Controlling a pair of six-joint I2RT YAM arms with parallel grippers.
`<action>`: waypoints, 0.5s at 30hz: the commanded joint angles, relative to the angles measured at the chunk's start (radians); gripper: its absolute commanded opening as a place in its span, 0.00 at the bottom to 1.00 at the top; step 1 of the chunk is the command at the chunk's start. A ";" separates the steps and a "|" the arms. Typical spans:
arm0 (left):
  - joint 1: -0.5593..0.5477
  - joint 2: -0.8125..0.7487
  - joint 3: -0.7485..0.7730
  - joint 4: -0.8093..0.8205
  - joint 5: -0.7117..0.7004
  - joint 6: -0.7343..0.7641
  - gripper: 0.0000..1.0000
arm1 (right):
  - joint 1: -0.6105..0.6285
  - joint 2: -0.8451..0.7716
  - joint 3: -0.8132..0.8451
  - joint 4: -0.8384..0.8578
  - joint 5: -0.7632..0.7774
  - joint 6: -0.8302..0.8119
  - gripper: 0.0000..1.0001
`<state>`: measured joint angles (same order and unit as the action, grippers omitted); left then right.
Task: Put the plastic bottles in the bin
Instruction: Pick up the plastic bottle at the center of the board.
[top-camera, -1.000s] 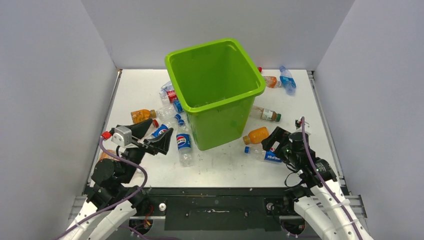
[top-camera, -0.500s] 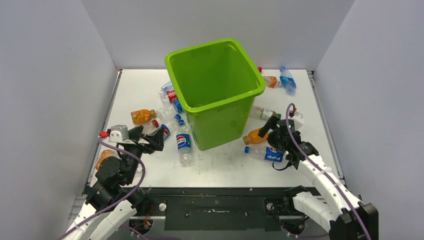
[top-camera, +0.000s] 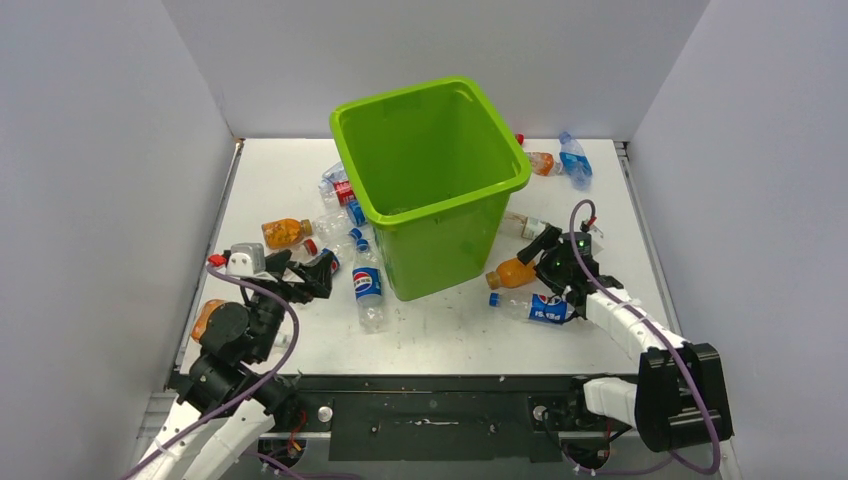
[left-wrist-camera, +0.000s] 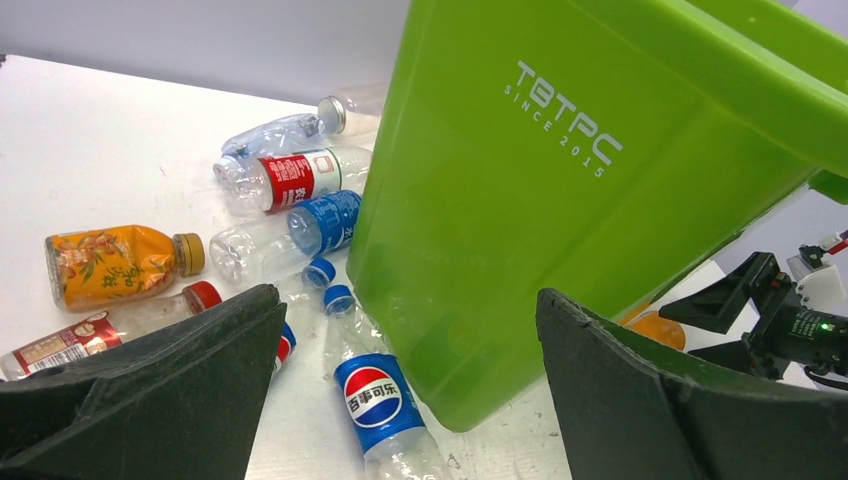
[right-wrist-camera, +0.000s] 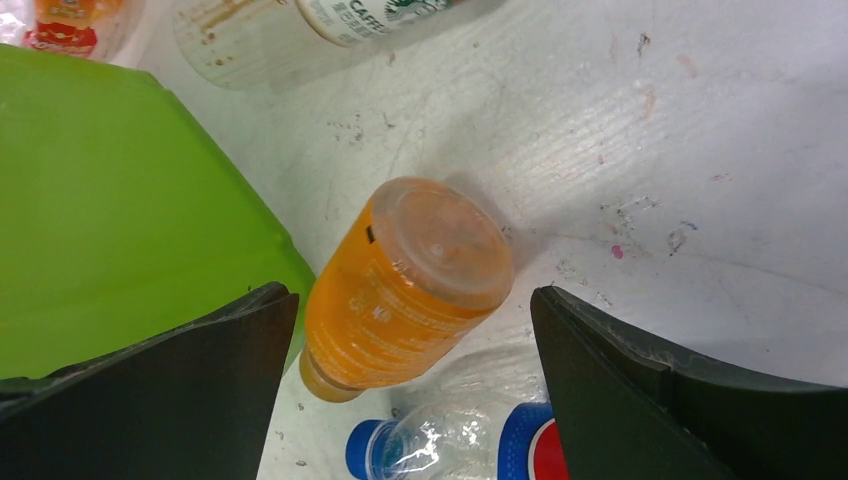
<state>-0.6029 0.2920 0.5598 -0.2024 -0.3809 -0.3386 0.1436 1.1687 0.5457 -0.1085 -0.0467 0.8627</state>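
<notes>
Centrally, the lime-green bin (top-camera: 445, 250) is stood on the worktop (top-camera: 450, 330). The plastic bottles (top-camera: 368, 285) are scattered outside it, five counted on its right. Jaws are spread wide, nothing held: the left gripper (left-wrist-camera: 405, 295), and the right gripper (right-wrist-camera: 412, 292) astride an orange bottle (top-camera: 512, 272).

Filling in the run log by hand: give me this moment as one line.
left gripper: open, empty, near Pepsi bottle | right gripper: open, over orange bottle, not gripping | bin: upright

bin (top-camera: 440, 240) central, bottles (top-camera: 367, 285) lying left, right, behind it
</notes>
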 joint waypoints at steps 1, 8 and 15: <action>0.035 0.020 0.037 0.027 0.066 -0.024 0.96 | -0.002 0.043 -0.026 0.143 -0.015 0.067 0.90; 0.049 0.024 0.035 0.029 0.068 -0.026 0.96 | 0.011 0.148 -0.036 0.214 -0.024 0.118 0.94; 0.062 0.039 0.034 0.037 0.092 -0.026 0.96 | 0.030 0.196 -0.037 0.239 -0.033 0.146 0.87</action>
<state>-0.5529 0.3153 0.5598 -0.2005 -0.3210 -0.3592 0.1619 1.3506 0.5110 0.0746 -0.0757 0.9817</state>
